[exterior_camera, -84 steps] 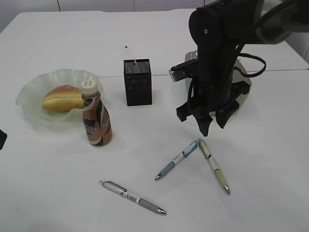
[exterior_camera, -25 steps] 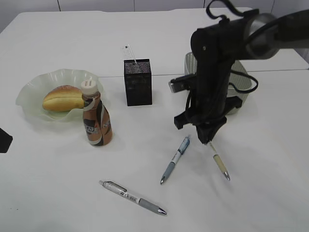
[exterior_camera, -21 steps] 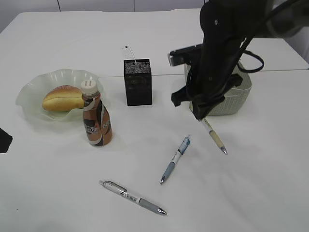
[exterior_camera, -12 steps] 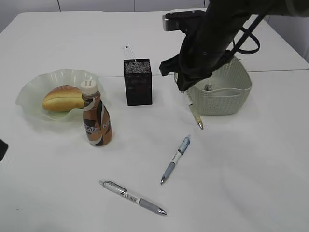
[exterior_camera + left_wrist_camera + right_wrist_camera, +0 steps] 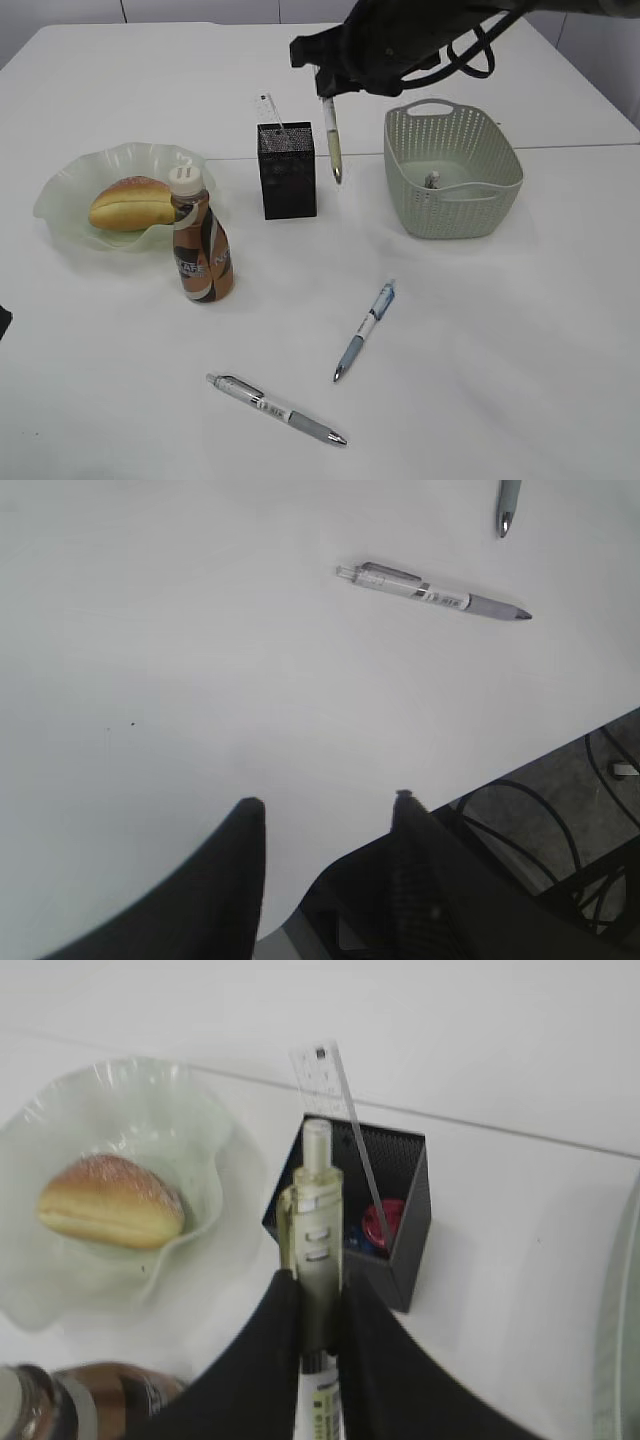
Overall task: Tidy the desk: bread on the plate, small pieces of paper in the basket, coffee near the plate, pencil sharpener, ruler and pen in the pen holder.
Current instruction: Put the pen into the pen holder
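pen holder (image 5: 288,170) mouth: ruler (image 5: 268,111) leans inside | right flank: basket (image 5: 452,185) near | front: desk (image 5: 480,350) bare

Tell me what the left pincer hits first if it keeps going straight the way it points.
Probably just the bare white desk: the left pincer points across empty tabletop. The grey-tipped white pen lies farther off and to one side, though depth is unclear.

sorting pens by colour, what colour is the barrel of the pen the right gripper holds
Pale olive-beige, with a clear top end; the pen shows best in the right wrist view.
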{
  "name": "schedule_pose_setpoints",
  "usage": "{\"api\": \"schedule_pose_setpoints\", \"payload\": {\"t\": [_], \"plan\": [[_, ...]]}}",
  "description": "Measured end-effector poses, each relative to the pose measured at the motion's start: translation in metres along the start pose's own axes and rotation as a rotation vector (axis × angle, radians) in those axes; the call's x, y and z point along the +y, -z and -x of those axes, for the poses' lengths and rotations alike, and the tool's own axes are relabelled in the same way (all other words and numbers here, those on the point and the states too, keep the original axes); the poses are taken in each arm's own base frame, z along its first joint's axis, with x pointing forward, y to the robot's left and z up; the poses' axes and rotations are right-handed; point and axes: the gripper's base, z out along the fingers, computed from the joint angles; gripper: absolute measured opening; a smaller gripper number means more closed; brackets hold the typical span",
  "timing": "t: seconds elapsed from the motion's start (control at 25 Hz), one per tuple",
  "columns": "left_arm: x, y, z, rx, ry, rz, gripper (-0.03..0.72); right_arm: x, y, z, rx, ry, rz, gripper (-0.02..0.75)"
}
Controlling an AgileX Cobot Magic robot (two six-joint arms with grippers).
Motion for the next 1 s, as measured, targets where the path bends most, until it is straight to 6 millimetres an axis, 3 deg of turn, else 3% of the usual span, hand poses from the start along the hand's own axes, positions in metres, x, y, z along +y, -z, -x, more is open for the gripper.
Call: {"api": "schedule_pose_setpoints", "payload": {"t": [0.2, 0.44, 0.76, 1.0], "plan": [[-0.001, 0.0, 0.0, 0.0, 0.005, -0.01, 0.307, -0.014, -0.023, 0.006, -0.088, -0.148, 0.025, 0.058], [-0.001, 0.0, 0.0, 0.0, 0.005, -0.011, 0.307, -0.029, -0.052, 0.011, -0.147, -0.202, 0.035, 0.057], [-0.001, 0.0, -0.002, 0.02, 0.005, -0.015, 0.307, -0.03, -0.086, 0.02, -0.243, -0.234, 0.11, 0.057], [-0.002, 0.0, -0.003, 0.036, 0.005, -0.017, 0.307, -0.03, -0.102, 0.024, -0.309, -0.19, 0.146, 0.057]]}}
